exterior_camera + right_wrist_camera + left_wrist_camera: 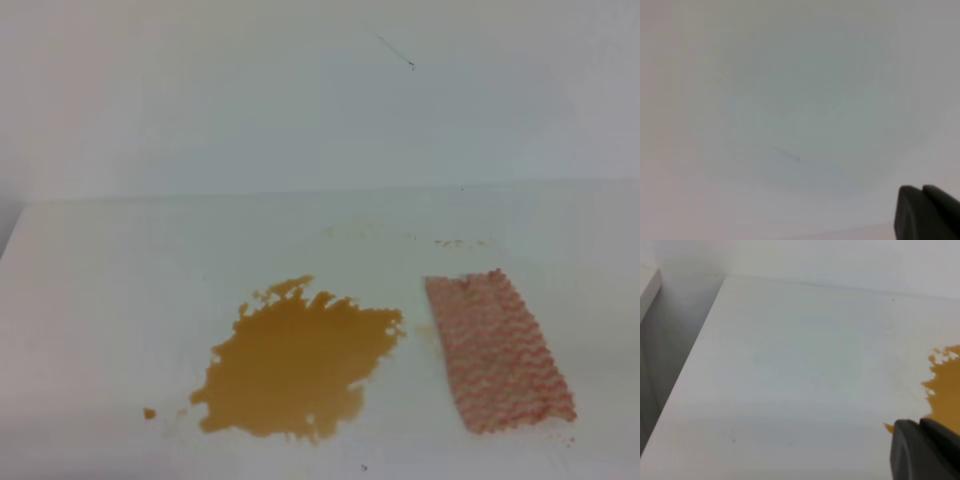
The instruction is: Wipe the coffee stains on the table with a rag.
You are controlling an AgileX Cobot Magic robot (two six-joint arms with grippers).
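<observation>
The coffee stains are an orange-brown puddle (295, 365) with ragged edges on the white table (120, 300), plus a tiny droplet (149, 413) to its left. The pink-and-white rag (497, 350) lies flat just right of the puddle, untouched. Neither gripper shows in the high view. In the left wrist view, my left gripper (920, 422) is a dark tip at the bottom right, its fingers together, hovering over the puddle's edge (945, 390). My right gripper (921, 189) shows the same way in its wrist view, shut and empty, in front of a pale surface.
A pale wall (300, 90) with a thin dark mark (395, 50) rises behind the table. Faint reddish specks (460, 242) lie beyond the rag. The table's left edge (690, 375) drops off beside a grey gap.
</observation>
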